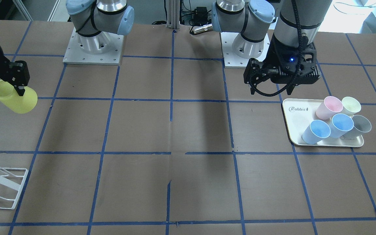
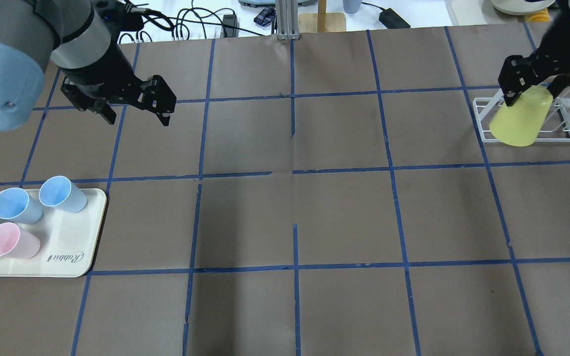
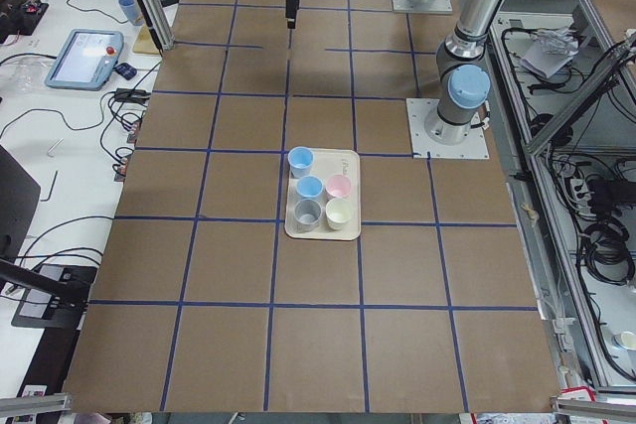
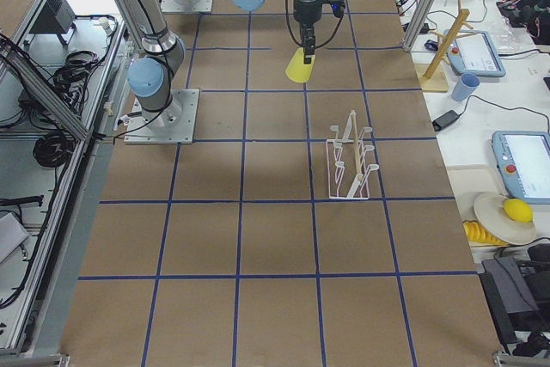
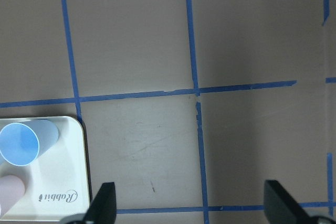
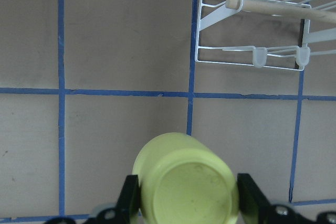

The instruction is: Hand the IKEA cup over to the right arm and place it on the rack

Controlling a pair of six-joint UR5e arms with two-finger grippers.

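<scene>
The right hand [image 6: 188,203] grips the IKEA cup [image 2: 517,121], tilted, near the rack [image 4: 351,161]; the left hand [image 2: 137,116], spread wide and empty, hangs well apart from the rack.

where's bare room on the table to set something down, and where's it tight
The whole middle of the table is bare, from the tray across to the rack. Crowded: the tray, packed with five cups, and the rack end, where the right tool holds the IKEA cup beside the rack. The open left tool hangs over the table near the tray.
</scene>
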